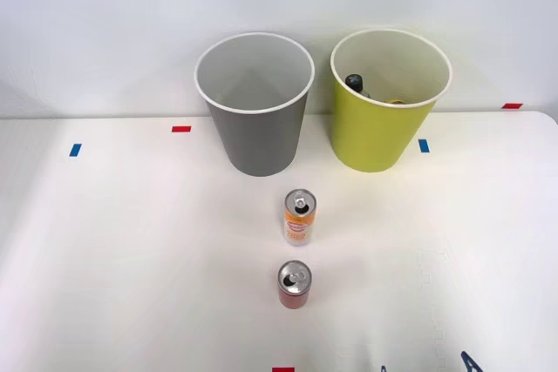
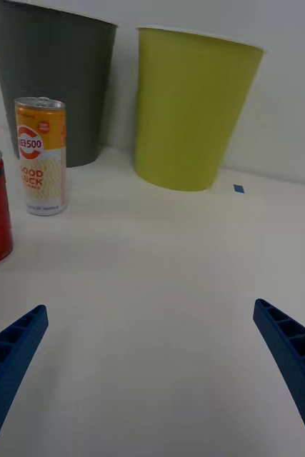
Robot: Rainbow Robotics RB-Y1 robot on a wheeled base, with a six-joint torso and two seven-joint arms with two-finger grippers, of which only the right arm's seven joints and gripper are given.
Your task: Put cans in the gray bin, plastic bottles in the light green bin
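Two cans point(image 1: 296, 250) stand upright at frame centre on the counter point(image 1: 131, 259), below the gray bin point(image 1: 257, 132); the right tool point(image 2: 152, 371) gapes wide, gripping nothing.

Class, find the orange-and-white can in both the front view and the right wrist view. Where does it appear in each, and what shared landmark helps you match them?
Front view: the orange-and-white can stands upright near the picture's centre, in front of the gray bin, with the red can nearer the robot.
Right wrist view: the same can stands before the gray bin, beside the red can.
Shared landmark: the light green bin.
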